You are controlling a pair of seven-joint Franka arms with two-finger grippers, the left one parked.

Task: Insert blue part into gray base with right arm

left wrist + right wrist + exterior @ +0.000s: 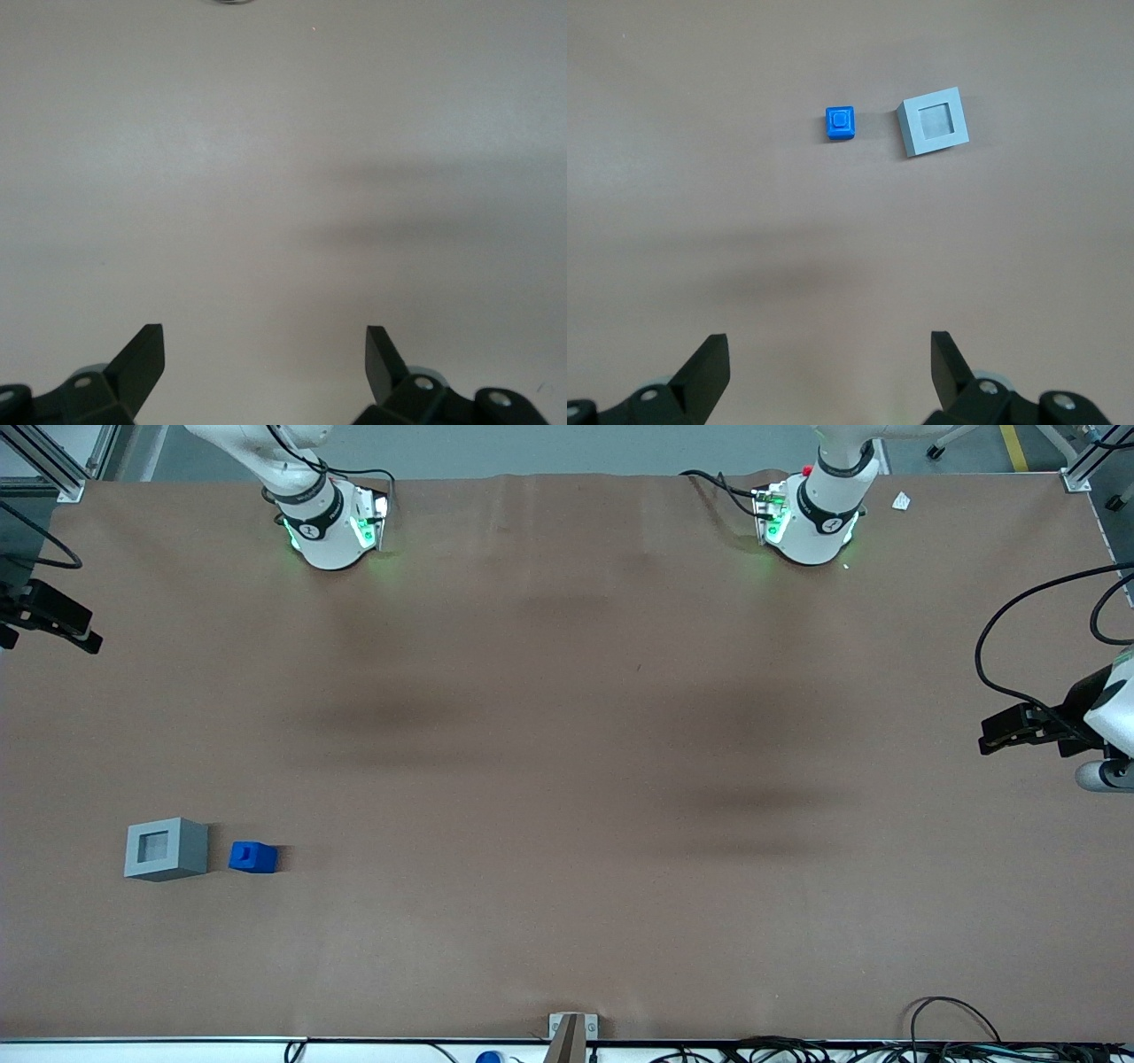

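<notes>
Smooth light gray base (166, 849), cube-like with square recess on top, on the matte brown counter (567, 779), small glossy blue part (252, 856) just beside it, apart, stub upward, black tool (830, 367) high above, released, fingers spread wide

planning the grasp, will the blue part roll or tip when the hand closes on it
The blue part looks blocky with flat sides, so it probably won't roll. It sits low and squat on the table, so tipping seems unlikely. It is small and looks like hard plastic, so it may slide if nudged. The hand is open, well clear of it.
</notes>
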